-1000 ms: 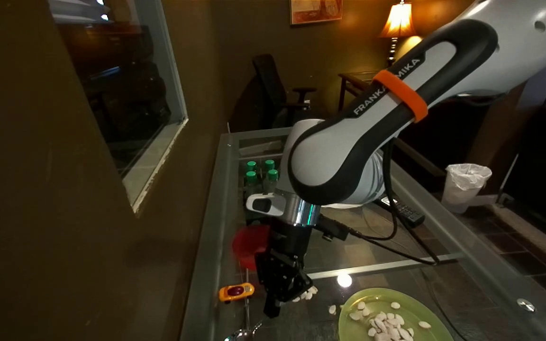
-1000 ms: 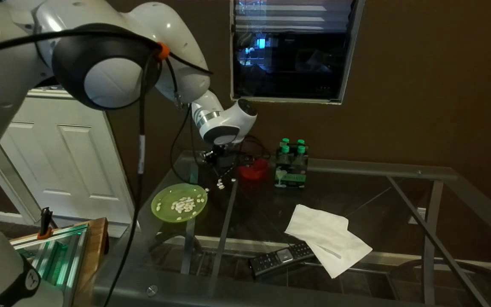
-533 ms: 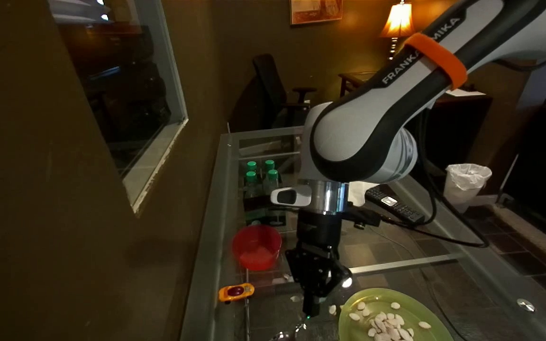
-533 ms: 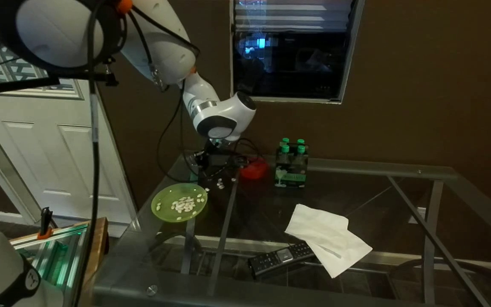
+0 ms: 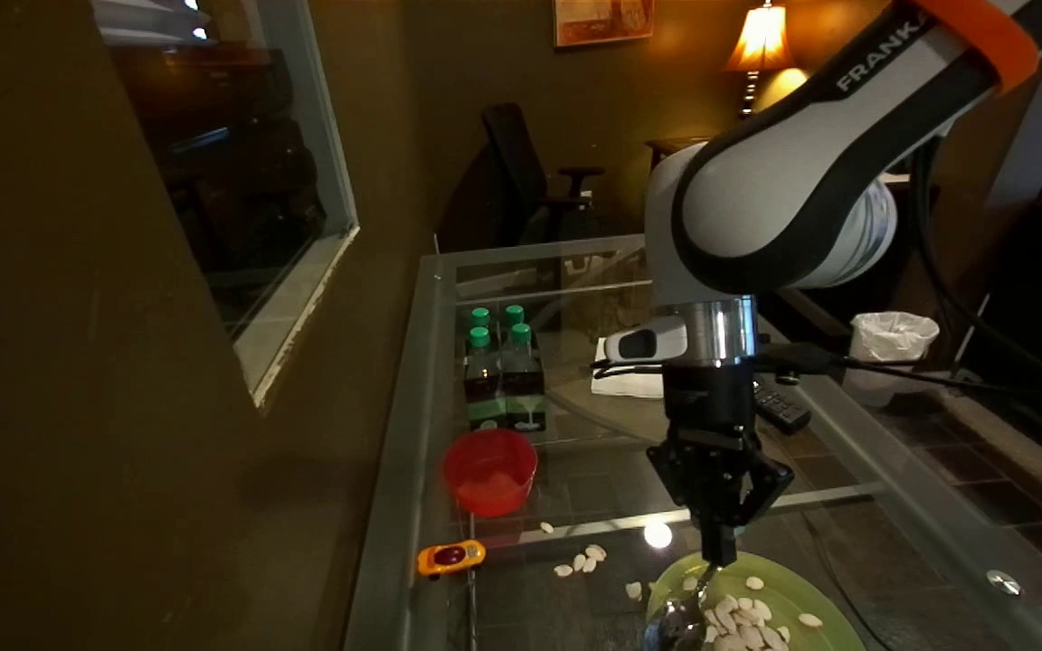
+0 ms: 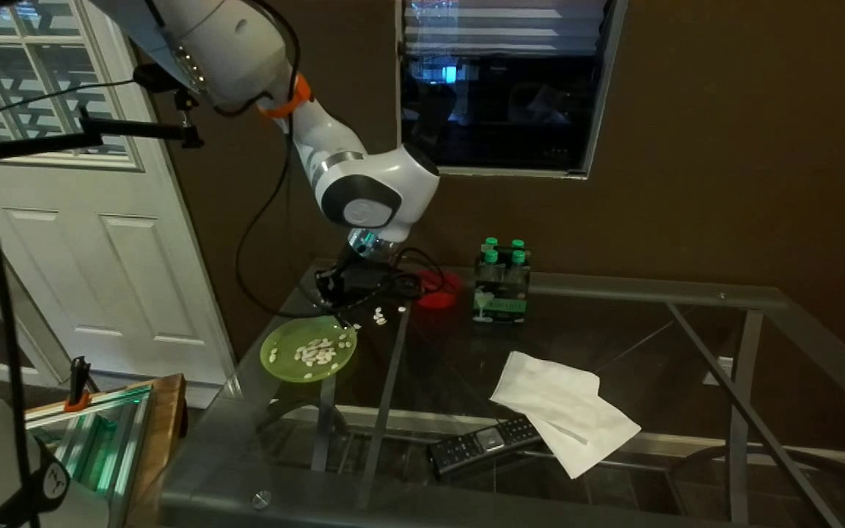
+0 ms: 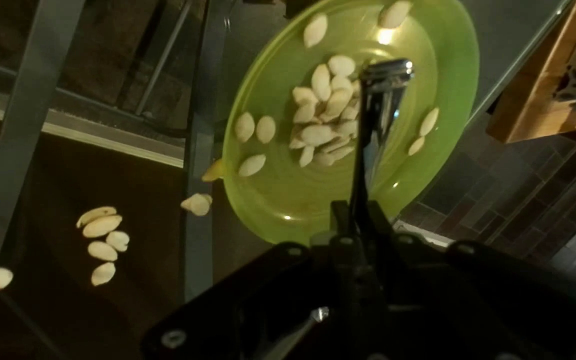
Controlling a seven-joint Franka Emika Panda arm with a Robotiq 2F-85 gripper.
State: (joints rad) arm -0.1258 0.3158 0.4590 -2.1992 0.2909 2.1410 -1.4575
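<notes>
My gripper [image 5: 718,553] points down over the green plate [image 5: 797,586] in an exterior view. In the wrist view its fingers are closed on a shiny metal spoon [image 7: 380,105], which reaches out over the plate [image 7: 278,200]. The spoon's bowl also shows in an exterior view [image 5: 677,624], low over the plate beside a pile of white seeds [image 5: 731,617]. The pile shows in the wrist view [image 7: 318,134], partly behind the spoon. I cannot tell whether the spoon touches the seeds or carries any. In an exterior view the dark gripper stands just behind the plate [image 6: 287,331].
Several loose seeds [image 5: 595,551] lie on the glass table. A red bowl [image 5: 489,472], an orange toy car [image 5: 450,558] and a carton of green-capped bottles [image 5: 505,389] stand near the wall. A remote [image 6: 481,446] and white napkins [image 6: 565,411] lie farther off.
My gripper has moved with the spoon from beside the toy car and red bowl to over the green plate. The red bowl and the loose seeds are now uncovered in an exterior view.
</notes>
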